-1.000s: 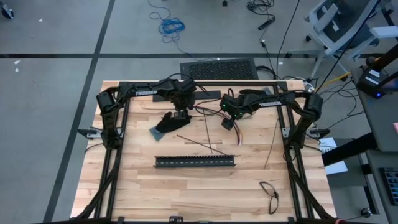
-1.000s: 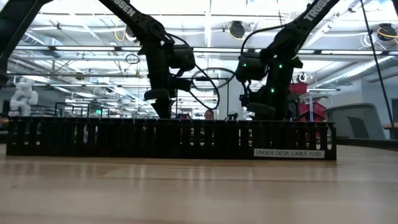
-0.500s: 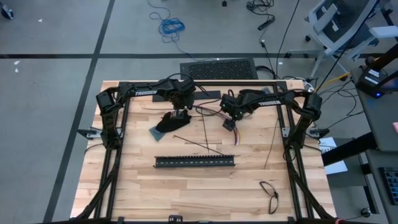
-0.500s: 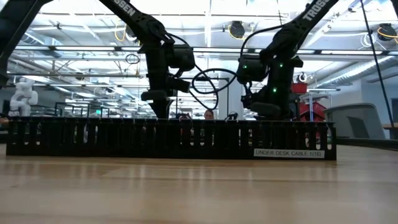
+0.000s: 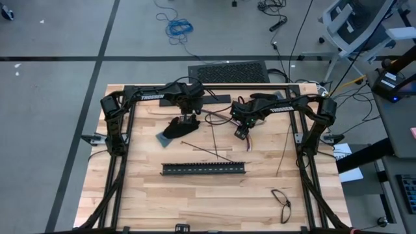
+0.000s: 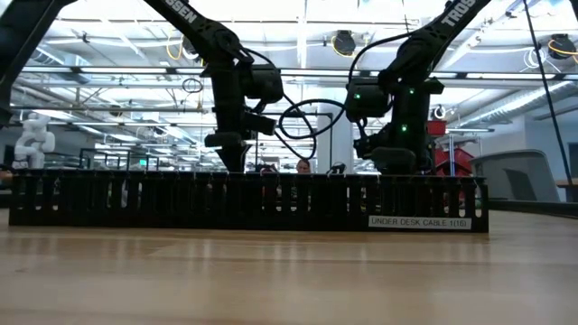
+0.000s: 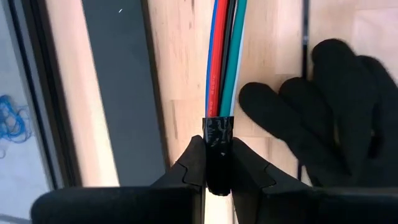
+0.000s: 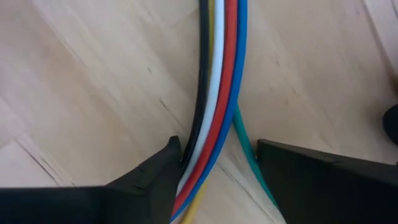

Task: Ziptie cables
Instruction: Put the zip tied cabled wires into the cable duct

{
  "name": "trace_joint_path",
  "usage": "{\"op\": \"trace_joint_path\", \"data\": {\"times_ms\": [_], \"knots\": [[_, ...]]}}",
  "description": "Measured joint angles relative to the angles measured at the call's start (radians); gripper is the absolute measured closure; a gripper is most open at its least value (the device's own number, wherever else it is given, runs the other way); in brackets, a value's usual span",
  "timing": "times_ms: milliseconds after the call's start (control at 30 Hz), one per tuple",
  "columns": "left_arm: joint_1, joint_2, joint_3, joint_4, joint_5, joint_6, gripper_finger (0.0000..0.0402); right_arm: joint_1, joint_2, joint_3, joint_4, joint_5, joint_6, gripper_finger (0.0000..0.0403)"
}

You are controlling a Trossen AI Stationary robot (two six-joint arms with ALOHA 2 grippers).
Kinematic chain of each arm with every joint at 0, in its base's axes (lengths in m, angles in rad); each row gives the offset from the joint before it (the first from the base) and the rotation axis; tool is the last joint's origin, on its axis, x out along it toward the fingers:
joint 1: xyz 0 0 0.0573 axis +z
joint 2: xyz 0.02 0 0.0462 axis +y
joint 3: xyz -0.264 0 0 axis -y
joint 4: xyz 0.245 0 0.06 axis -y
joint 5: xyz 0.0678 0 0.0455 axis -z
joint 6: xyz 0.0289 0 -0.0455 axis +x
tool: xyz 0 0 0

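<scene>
1. While left gripper (image 7: 214, 163) clamps jaws on the cables' (image 7: 224, 56) black-wrapped end, right gripper (image 8: 217, 163) jaws stand part-open around the bundle.
2. Cables lie on wooden surface (image 5: 195, 201) beside black glove (image 7: 336, 106).

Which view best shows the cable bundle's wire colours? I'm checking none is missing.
The right wrist view: the cables fill it, black, white, yellow, red, blue and green. The left wrist view shows several, taped. The high view shows thin strands; the low view only a dark loop.
</scene>
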Motion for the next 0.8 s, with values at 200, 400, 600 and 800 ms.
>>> {"op": "trace_joint_path", "data": {"times_ms": [200,400,600,800], "knots": [[0.0,0.0,0.0,-0.014,-0.026,0.0,0.0358,0.005,-0.001,0.0,-0.027,0.002,0.014,0.0234],[0.0,0.0,0.0,-0.015,-0.033,0.0,0.0358,0.028,-0.006,-0.028,-0.031,0.011,0.051,0.0239],[0.0,0.0,0.0,-0.015,-0.034,0.0,0.0358,0.063,-0.007,-0.038,-0.041,0.021,0.099,0.0239],[0.0,0.0,0.0,-0.015,-0.04,0.0,0.0358,0.081,-0.008,-0.041,-0.048,0.022,0.133,0.0239]]}}
